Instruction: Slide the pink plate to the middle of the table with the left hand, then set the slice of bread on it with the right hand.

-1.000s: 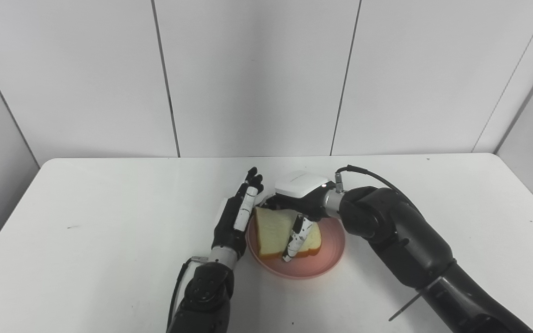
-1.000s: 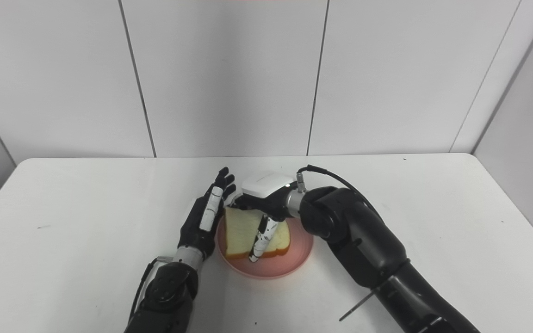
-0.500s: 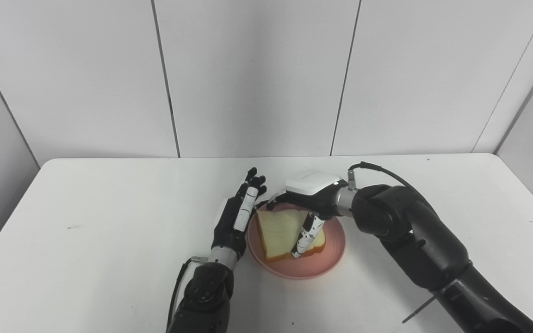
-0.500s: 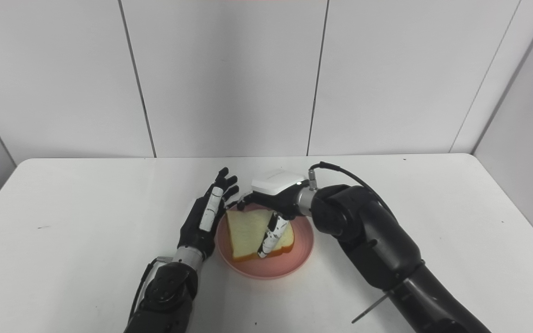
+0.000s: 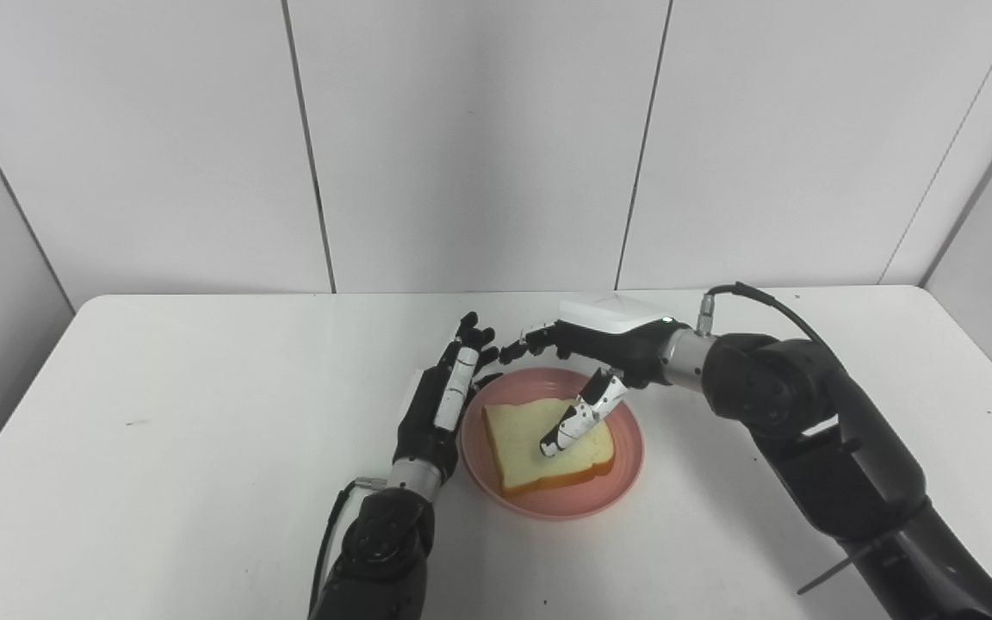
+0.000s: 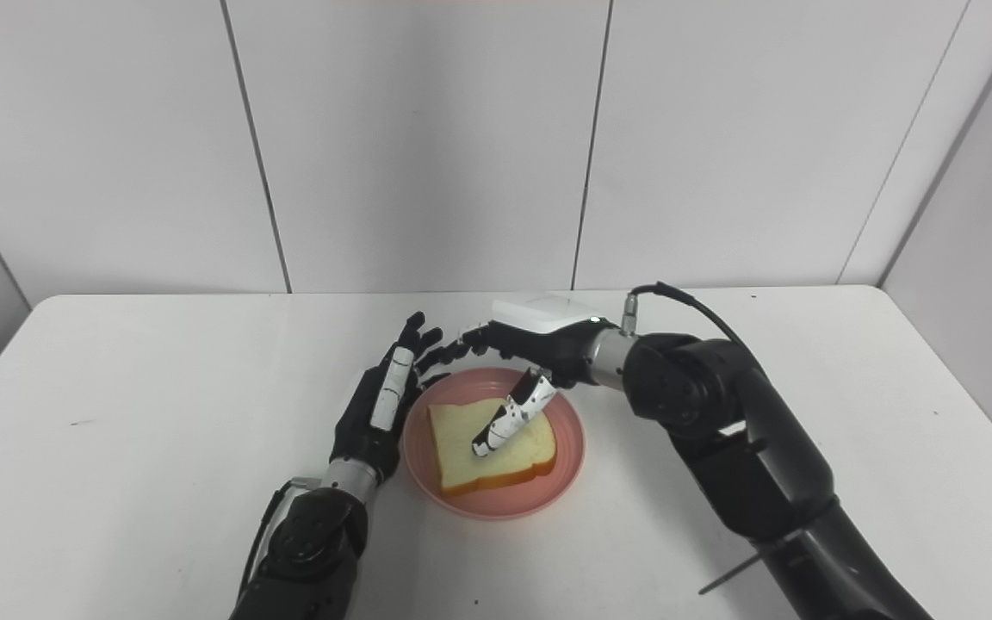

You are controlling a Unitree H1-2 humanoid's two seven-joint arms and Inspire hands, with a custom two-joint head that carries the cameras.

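A white worktop [image 5: 160,405] is carrying a pink plate [image 5: 621,469]. Bread [image 5: 530,448] is lying on the plate. The right hand [image 5: 599,344], released, is hovering above; its thumb could drag the bread. The left hand [image 5: 440,409], open, is flanking the plate.

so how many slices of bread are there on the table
1. The slice of bread lies flat on the pink plate near the table's middle, under the open right hand. Nothing suggests another slice is hidden.

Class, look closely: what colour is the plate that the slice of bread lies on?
The plate under the slice of bread is pink, shown best in the left eye view.
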